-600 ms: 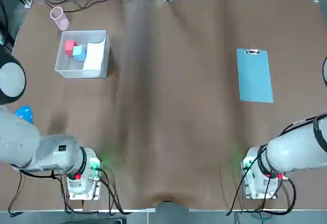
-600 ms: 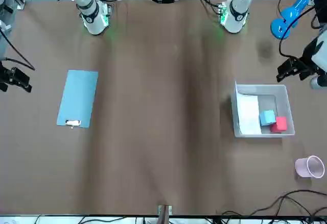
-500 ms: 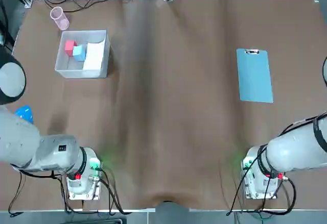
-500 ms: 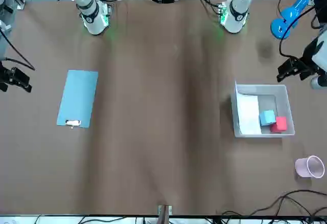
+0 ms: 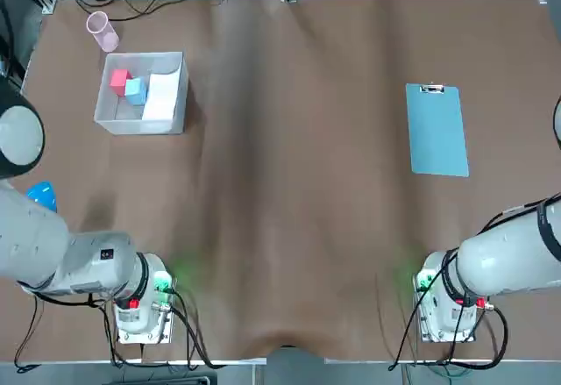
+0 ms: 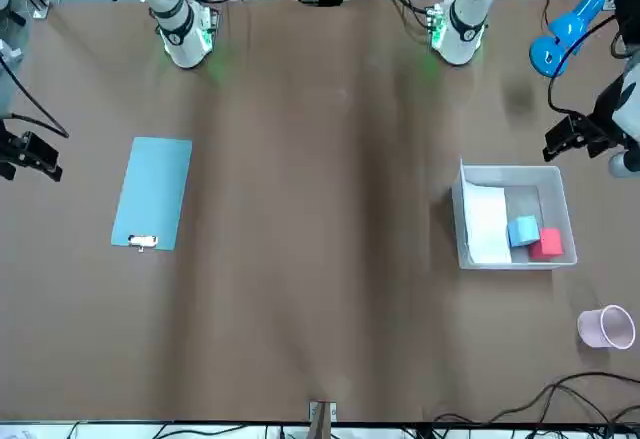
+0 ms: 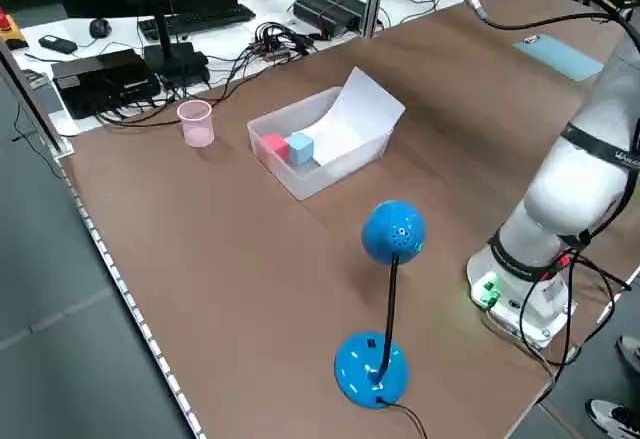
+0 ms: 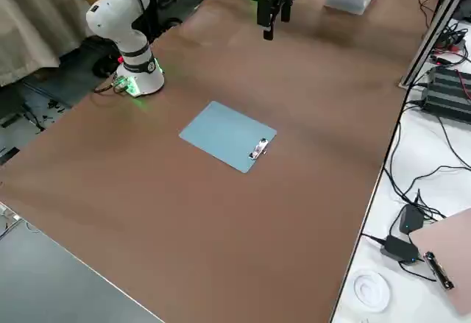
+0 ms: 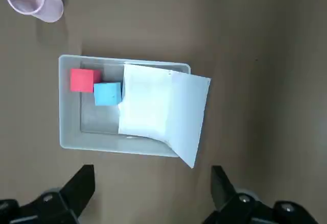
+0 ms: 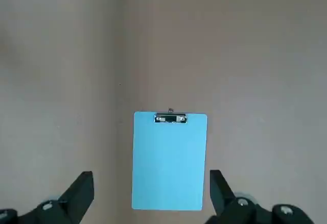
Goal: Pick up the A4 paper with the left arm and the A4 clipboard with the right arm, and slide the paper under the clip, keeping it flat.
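The A4 paper (image 9: 163, 109) is a white sheet that leans bent in the clear bin (image 9: 69, 132), one edge jutting over the bin's wall; it also shows as the A4 paper (image 5: 160, 96). The light blue A4 clipboard (image 5: 436, 131) lies flat on the table's right side, its clip (image 5: 431, 89) at the far short end. My left gripper (image 9: 152, 188) hangs open high above the bin, holding nothing. My right gripper (image 10: 150, 193) hangs open high above the clipboard (image 10: 170, 160), apart from the clip (image 10: 170, 118).
A red cube (image 9: 82, 79) and a blue cube (image 9: 107, 93) sit in the bin beside the paper. A pink cup (image 5: 101, 32) stands behind the bin at the far left. A blue desk lamp (image 7: 385, 309) stands near the left arm's base.
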`<action>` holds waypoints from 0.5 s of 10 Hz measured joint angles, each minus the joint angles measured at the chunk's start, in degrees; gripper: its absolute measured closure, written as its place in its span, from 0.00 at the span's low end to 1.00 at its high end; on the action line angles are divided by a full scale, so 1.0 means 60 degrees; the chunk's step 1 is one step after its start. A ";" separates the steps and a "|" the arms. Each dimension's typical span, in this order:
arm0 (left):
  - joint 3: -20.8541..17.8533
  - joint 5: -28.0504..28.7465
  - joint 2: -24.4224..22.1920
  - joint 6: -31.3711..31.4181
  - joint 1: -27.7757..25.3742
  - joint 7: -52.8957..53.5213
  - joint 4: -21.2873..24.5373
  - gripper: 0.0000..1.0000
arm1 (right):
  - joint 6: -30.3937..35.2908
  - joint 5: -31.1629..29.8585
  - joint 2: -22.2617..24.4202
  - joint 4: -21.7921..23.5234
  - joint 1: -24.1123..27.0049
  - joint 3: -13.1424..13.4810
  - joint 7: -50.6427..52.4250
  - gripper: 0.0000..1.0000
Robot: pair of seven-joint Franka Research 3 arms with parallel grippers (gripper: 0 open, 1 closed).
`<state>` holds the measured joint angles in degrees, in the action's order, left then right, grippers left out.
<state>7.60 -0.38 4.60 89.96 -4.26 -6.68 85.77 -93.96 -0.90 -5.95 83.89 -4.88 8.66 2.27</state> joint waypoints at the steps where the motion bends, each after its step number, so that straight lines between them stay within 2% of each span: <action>1: 0.0036 0.0137 0.0174 0.0008 0.0026 -0.0009 0.0010 0.00 | 0.0000 0.0000 0.0000 0.0001 0.0000 0.0002 -0.0005 0.00; 3: 0.0154 0.0732 0.0571 0.0030 0.0159 -0.0153 0.0034 0.00 | 0.0000 0.0000 -0.0001 0.0002 0.0001 0.0011 -0.0039 0.00; 5: 0.0211 0.0895 0.0751 0.0656 0.0434 -0.0757 0.0461 0.00 | 0.0002 0.0000 -0.0011 0.0019 0.0003 0.0018 -0.0771 0.00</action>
<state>8.86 4.99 9.11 93.89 -1.66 -11.22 88.54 -93.95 -0.90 -6.02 84.00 -4.86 8.76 -2.35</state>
